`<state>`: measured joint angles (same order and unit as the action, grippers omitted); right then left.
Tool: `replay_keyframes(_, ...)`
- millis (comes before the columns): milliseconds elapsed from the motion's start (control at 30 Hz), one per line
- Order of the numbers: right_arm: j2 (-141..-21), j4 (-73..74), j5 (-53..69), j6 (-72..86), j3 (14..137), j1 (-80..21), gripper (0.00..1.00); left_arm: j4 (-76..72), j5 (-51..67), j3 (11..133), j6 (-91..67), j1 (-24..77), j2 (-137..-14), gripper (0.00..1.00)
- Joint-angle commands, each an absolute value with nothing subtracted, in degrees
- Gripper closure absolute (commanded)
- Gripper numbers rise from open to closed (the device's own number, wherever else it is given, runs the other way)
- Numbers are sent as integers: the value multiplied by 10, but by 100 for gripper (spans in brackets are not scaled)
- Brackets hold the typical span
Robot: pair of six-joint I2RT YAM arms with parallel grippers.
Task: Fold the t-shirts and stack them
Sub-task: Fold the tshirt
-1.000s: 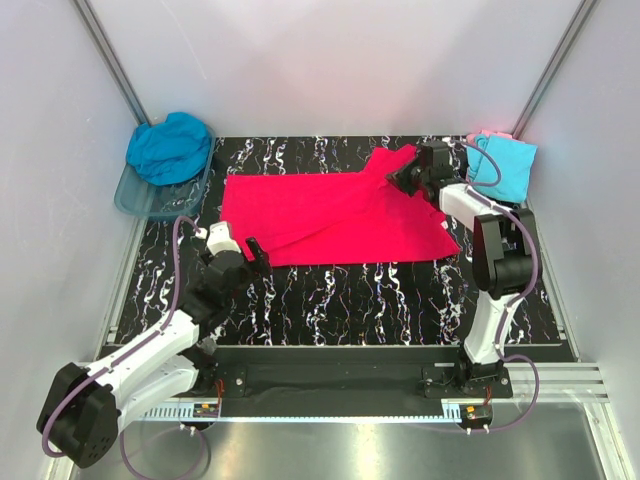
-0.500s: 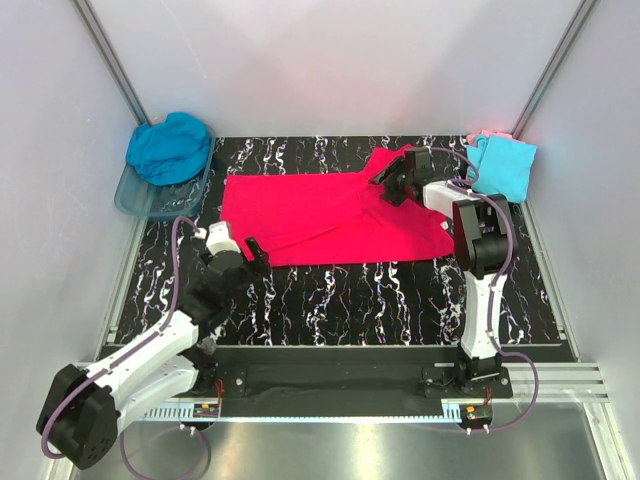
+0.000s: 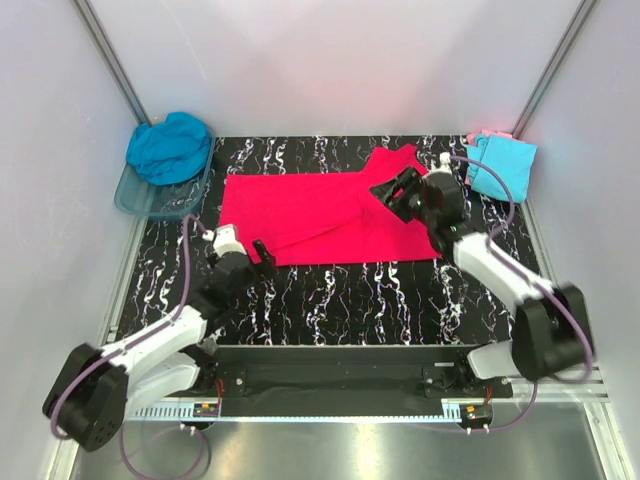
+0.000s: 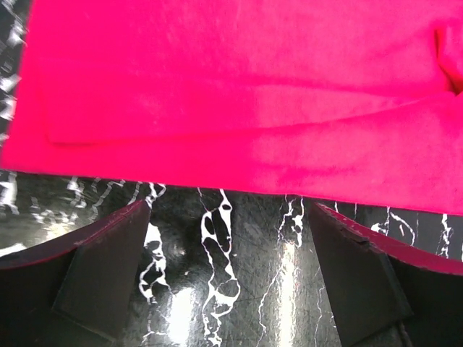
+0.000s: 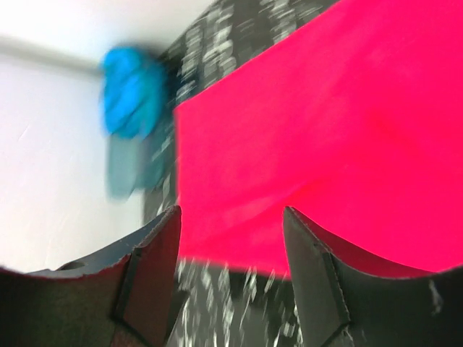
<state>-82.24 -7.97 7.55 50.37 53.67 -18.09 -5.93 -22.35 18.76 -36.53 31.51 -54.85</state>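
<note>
As the top view shows, the pink-red t-shirt [image 3: 310,210] lies spread flat; the left gripper [image 3: 262,258] sits just beside its near edge, the right gripper [image 3: 390,195] over its right part. Left wrist: jaws wide, empty, just short of that edge. Right wrist: jaws apart, empty, above the shirt.

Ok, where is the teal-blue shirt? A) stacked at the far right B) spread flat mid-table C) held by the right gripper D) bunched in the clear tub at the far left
D: the teal-blue shirt lies bunched up in the clear tub at the far left corner.
</note>
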Motion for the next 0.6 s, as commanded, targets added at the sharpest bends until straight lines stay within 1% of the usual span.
replay_keyframes(0,-708,-122,62,476,446,-217,35,-141,-201,191,-389,315,-590,2)
replay_keyframes(33,-683,-127,65,482,396,-221,35,-154,-200,195,-392,314,-602,2)
replay_keyframes(133,-594,-127,80,480,312,-231,35,-165,-213,221,-395,314,-655,3)
replay_keyframes(200,-537,-108,88,473,268,-232,35,-160,-227,256,-387,314,-696,3)
replay_keyframes(267,-485,-85,92,456,250,-232,35,-137,-264,285,-376,313,-735,4)
replay_keyframes(333,-459,-59,101,442,229,-231,35,-121,-293,323,-364,308,-764,4)
replay_keyframes(400,-433,-40,107,436,210,-231,35,-117,-299,351,-350,302,-776,4)
replay_keyframes(567,-405,-26,121,430,171,-231,35,-97,-318,383,-327,287,-798,4)
